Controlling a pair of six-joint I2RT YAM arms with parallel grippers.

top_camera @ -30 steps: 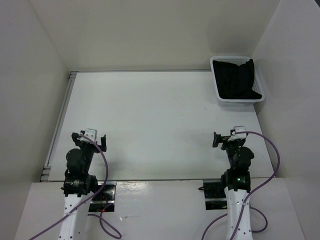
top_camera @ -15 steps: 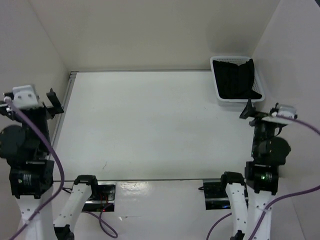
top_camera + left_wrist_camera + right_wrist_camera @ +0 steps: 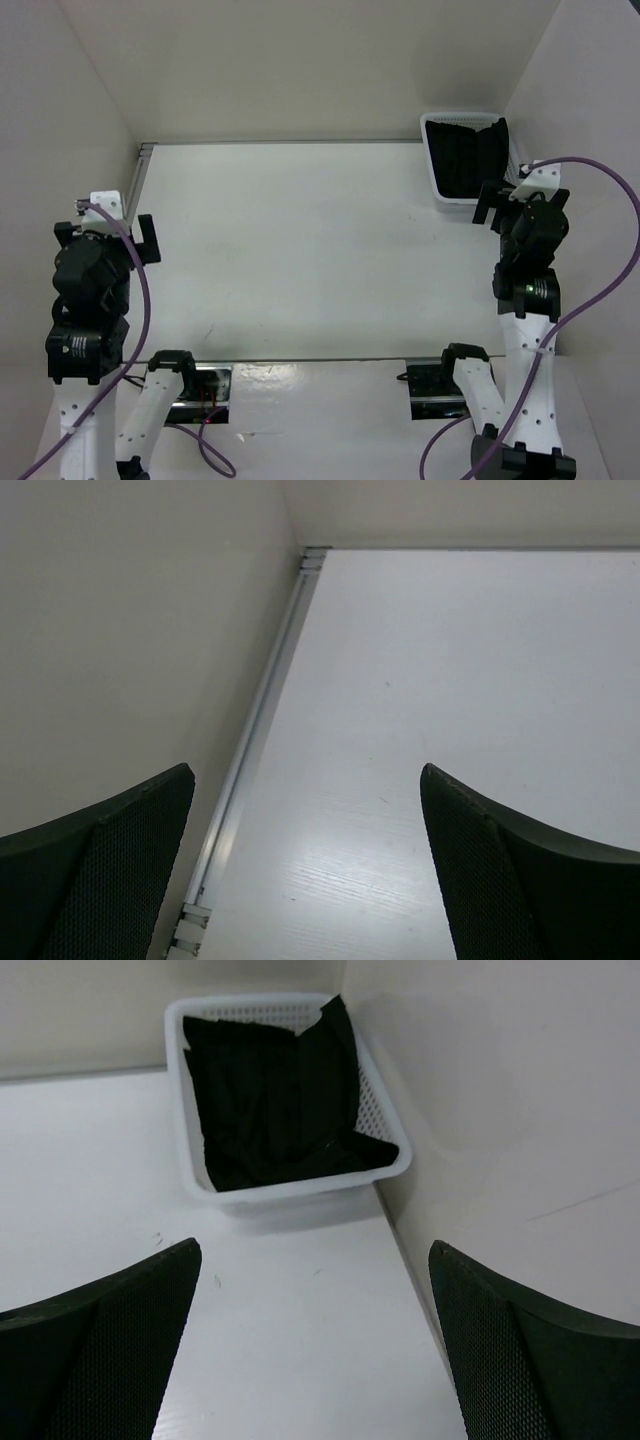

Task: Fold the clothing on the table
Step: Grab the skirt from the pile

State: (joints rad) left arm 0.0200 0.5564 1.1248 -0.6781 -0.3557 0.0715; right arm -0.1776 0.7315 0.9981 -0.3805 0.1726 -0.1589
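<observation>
Noting clothing (image 3: 270, 1090) bunched in mesh basket (image 3: 300, 1188), folds indistinct; my left gripper (image 3: 305, 770) and right gripper (image 3: 315, 1245) both gape, empty.

Black ribbed clothing (image 3: 270, 1100), white mesh basket (image 3: 300, 1188), white table (image 3: 320, 250), black pincer fingers (image 3: 100, 1360), purple cables (image 3: 590, 290)

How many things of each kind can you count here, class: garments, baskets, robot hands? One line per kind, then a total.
garment: 1 (black, in the basket)
basket: 1 (white)
Hands: 2 (left hand, right hand)
Total: 4
</observation>
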